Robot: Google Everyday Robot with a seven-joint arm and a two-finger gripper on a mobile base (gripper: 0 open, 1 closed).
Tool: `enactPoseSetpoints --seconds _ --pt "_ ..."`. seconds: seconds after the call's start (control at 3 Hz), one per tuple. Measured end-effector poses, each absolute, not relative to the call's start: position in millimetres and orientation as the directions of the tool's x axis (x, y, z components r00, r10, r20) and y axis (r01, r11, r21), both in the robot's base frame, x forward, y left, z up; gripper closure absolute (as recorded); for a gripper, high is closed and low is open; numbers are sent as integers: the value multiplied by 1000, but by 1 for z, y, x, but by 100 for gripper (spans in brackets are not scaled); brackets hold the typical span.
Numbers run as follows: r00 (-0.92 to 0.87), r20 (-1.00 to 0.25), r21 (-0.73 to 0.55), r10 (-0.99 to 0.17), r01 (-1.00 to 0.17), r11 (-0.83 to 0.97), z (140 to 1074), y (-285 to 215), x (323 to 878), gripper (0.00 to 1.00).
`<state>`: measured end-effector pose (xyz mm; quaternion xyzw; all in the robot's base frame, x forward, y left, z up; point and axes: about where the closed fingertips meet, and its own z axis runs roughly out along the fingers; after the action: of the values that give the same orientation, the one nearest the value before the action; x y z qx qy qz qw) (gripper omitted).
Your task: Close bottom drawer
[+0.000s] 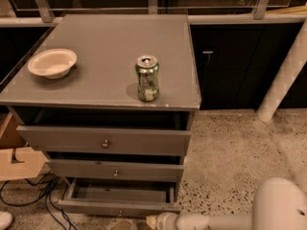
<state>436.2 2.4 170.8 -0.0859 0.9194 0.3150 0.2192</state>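
Note:
The bottom drawer [120,201] is the lowest of the grey cabinet's three and stands pulled out, its shallow tray showing behind the slim front panel. Its small knob [120,213] sits at the panel's middle. My white arm [216,221] comes in from the lower right along the floor. My gripper [152,220] is at the picture's bottom edge, just in front of the drawer's front panel and right of the knob. Its lower part is cut off by the frame.
The middle drawer [114,170] and top drawer [103,140] also stand slightly out. A green can [147,78] and a white bowl [52,63] sit on the cabinet top. Cardboard [14,162] and cables [33,198] lie at the left. A white post [283,80] stands at the right.

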Motion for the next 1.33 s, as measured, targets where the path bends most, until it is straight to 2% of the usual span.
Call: enactPoseSetpoints --seconds 0.33,0.67,1.33 --pt "-908 -419 530 13 -233 815 160 -26 422 100" --pt "-908 -419 543 7 -244 804 158 -14 426 100" --pt "-879 -476 569 35 -278 774 168 29 471 100"
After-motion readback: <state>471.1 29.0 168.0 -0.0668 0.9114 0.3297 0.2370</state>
